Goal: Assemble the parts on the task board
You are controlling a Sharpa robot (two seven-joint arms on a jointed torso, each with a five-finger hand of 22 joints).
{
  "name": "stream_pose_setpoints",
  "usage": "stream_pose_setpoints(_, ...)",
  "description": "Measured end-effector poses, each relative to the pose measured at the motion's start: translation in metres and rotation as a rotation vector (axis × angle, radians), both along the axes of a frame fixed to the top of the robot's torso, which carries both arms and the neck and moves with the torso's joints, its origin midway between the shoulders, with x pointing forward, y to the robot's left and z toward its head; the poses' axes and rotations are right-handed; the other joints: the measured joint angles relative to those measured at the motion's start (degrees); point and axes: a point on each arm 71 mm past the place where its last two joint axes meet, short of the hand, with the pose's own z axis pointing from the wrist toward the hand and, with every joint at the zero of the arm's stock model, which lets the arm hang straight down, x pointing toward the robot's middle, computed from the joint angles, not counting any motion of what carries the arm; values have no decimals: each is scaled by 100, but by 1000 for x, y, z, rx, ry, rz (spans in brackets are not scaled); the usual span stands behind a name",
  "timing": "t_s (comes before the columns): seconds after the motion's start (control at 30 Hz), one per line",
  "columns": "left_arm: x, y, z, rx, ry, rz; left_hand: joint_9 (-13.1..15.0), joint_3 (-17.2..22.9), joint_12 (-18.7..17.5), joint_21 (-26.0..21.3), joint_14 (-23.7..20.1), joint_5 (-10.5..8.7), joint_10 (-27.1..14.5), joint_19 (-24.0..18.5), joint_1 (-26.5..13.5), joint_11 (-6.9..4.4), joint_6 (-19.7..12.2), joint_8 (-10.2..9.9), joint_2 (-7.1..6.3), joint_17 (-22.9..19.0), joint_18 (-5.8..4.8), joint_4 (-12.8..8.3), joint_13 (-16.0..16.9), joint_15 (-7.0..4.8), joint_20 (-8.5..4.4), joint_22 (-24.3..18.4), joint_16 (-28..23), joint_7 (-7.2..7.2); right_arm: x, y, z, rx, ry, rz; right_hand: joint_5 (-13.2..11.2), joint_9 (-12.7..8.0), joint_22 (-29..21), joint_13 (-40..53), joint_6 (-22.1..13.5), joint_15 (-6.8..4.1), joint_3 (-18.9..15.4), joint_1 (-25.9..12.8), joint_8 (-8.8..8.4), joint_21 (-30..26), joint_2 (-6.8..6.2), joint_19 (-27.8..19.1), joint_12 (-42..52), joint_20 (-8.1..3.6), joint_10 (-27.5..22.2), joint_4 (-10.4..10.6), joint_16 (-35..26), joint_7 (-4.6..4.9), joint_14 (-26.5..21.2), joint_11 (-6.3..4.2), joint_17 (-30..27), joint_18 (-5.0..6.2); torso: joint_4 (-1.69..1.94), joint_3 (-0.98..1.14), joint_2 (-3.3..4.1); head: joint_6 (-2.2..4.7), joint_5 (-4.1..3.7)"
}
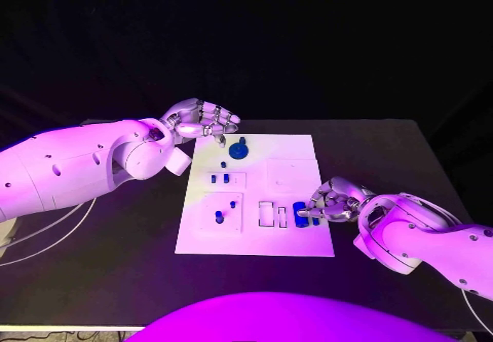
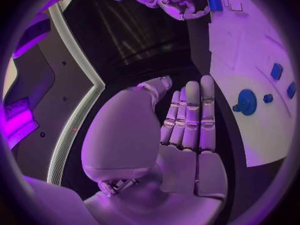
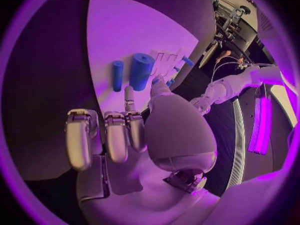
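Board (image 1: 288, 235) sits mid-frame on the black table (image 1: 123, 242), a little wider than tall in head view. Round blue disc (image 1: 239, 149) lies near its upper edge. Upper-left raised block (image 1: 228, 179) carries two small blue pegs; the block below it (image 1: 221, 212) also has two. Lower middle: a group of narrow slots (image 1: 273, 214), with a blue cylinder (image 1: 300, 214) and a thinner blue bar (image 3: 117, 75) lying side by side just right of them. No legible writing or labels anywhere.

Left hand (image 1: 201, 120) hovers at the board's upper-left corner, just above-left of the disc, holding nothing; fingers lie straight and pressed side by side in the left wrist view.

Right hand (image 1: 334, 201) is at the board's right edge beside the cylinder, fingers curled, tips close to the cylinder. Cannot tell if it actually touches or grips it.
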Motion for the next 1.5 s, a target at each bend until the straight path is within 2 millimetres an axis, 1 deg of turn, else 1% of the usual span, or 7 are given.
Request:
stream_pose_setpoints(0.33,0,-1,-1,-7,13,-12,0,0,0,0,0,0,0,0,0,0,0,0,0,0,0,0,0,0,0,0,-23,0,1,11,-11,-26,14,24,0,9,-1,-1,0,0,-15,-14,2,0,14,0,0,0,0,-15,0,0,0,0,-1,0,8,5,9,0,49)
stream_pose_setpoints(0.63,-1,-1,-1,-10,19,-17,0,0,0,0,0,0,0,0,0,0,0,0,0,1,-1,0,1,0,0,1,-23,0,2,19,-13,-58,12,54,0,50,-2,-1,23,0,-15,-20,70,0,21,0,0,0,-1,-15,0,-21,0,0,-2,0,3,4,6,0,77)
stream_pose_setpoints(0.83,-1,-1,-1,-11,22,-19,0,0,0,-23,0,0,-8,0,0,8,0,0,0,-2,0,0,-1,0,0,-9,-23,0,3,24,-13,-75,6,75,-1,49,-2,-2,30,0,-15,135,91,16,-22,0,-24,0,-1,-15,0,-27,0,0,-2,0,-2,4,0,0,81)
stream_pose_setpoints(0.97,-1,-1,-1,-11,24,-21,0,0,0,-27,0,0,-21,0,0,21,0,0,0,-6,0,0,-5,0,0,-11,-23,0,2,26,-13,-78,2,84,-1,46,-2,-2,83,0,-15,274,92,21,-5,0,-24,0,-1,-15,0,-56,0,0,-2,0,-3,4,-1,0,81)
stream_pose_setpoints(1.23,-1,0,-1,-11,27,-24,1,0,0,-27,-21,0,-20,1,0,21,0,23,0,-5,0,0,-4,21,0,-11,-23,0,-1,27,-13,-69,1,79,-12,77,-2,-2,215,-24,2,403,223,30,54,0,-24,1,21,-31,0,-110,19,-22,-3,0,-2,4,-5,0,92)
stream_pose_setpoints(1.3,-1,0,-1,-11,27,-24,0,0,0,-27,-21,0,-20,1,0,21,0,23,0,-5,0,0,-4,21,0,-10,-23,0,-1,27,-14,-59,7,69,-14,79,-2,-2,248,-42,2,424,261,45,74,-6,-40,-36,34,-32,-1,-103,1,-50,-3,1,-2,4,-7,0,94)
stream_pose_setpoints(1.5,0,0,-2,-11,29,-24,1,1,0,-27,-21,0,-20,1,0,21,0,23,0,-5,0,0,-4,21,0,-10,-23,0,-3,26,-15,-17,41,26,-35,108,2,-3,278,-93,1,538,372,44,115,-12,-49,-56,20,-32,-1,-72,10,-107,-3,0,-3,9,-14,0,101)
